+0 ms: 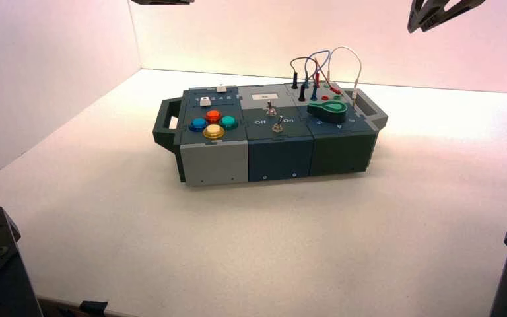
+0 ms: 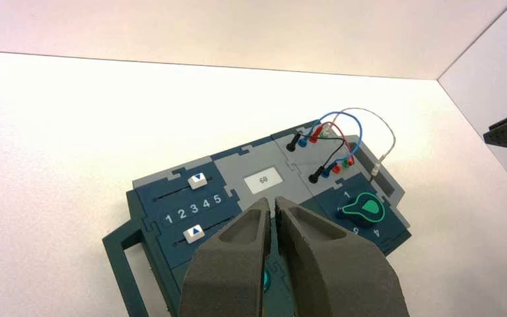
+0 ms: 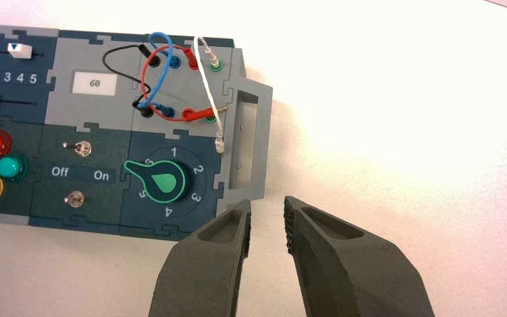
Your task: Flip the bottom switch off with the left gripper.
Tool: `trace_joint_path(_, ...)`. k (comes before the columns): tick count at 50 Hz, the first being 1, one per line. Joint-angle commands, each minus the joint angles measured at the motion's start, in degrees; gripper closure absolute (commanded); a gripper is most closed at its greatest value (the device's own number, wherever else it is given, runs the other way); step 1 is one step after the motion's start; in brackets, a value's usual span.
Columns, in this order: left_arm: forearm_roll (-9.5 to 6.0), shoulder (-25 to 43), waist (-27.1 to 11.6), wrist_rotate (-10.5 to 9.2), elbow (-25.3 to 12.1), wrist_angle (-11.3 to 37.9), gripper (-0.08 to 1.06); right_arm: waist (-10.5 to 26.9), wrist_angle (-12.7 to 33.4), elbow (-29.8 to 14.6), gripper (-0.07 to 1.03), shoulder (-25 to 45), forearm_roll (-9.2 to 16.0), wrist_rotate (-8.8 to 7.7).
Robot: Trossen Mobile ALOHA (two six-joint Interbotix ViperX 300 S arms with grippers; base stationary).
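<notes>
My left claw [image 2: 272,203] is together, above the far left part of the box [image 1: 279,158], well apart from the bottom switch [image 3: 74,199].
That small silver toggle sits on the box's middle section, nearest the front edge, with the "Off" and "On" lettering [image 3: 80,174] between it and the other toggle [image 3: 82,148]. My right claw [image 3: 267,202] waits beyond the box's right side, fingers apart.

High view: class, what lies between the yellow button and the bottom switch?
No other part: in the high view, only bare panel separates the yellow button from the bottom switch.
</notes>
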Motion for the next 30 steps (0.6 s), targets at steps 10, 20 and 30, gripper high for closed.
trace_joint_path(10, 0.00, -0.4, 0.5, -0.18, -1.1, -0.4, 0.92, 0.2, -0.5, -0.9, 0.67, -0.4, 0.0, -0.26)
trace_joint_path(20, 0.00, 0.0, -1.5, -0.53, -1.8, -0.4, 0.92, 0.2, -0.2, -2.3, 0.67, 2.5, 0.5, -0.09)
trace_joint_path(30, 0.00, 1.9, -4.8, -1.05, -2.8, -0.5, 0.92, 0.2, -0.5, -4.0, 0.66, 7.0, 0.6, 0.53)
